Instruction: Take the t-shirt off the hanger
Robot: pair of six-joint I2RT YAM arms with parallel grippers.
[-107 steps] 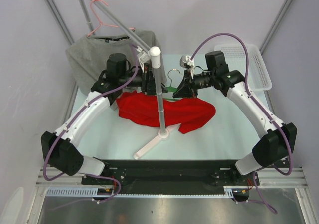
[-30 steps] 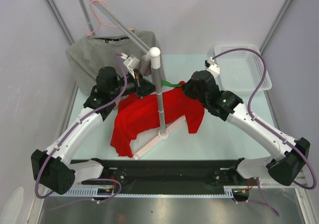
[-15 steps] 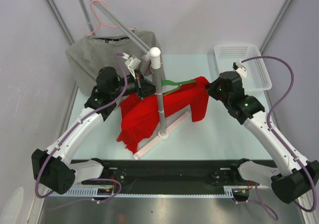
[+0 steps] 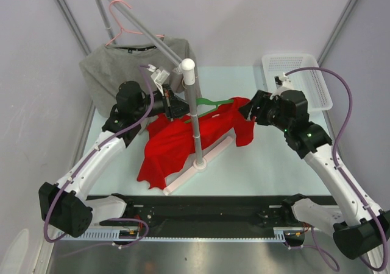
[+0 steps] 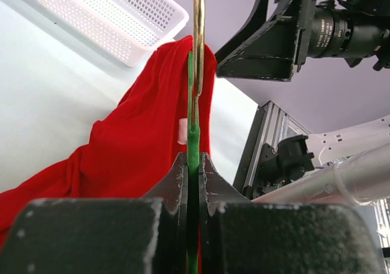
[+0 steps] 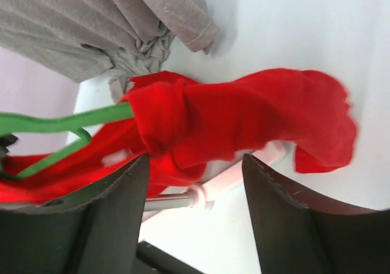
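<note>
One hanger (image 6: pixel 61 123) end (green), buried in t-shirt (image 6: pixel 244 115)

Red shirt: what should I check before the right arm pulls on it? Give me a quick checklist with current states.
1. Left gripper clamped on hanger: ok.
2. Right gripper open, ready to grasp: ok.
3. Right gripper holding shirt: not ok, jaws empty with fabric just ahead.
4. Shirt off hanger: not ok, one hanger arm runs inside the fabric.
5. Shirt free of stand: cannot tell, fabric lies around its pole.
</note>
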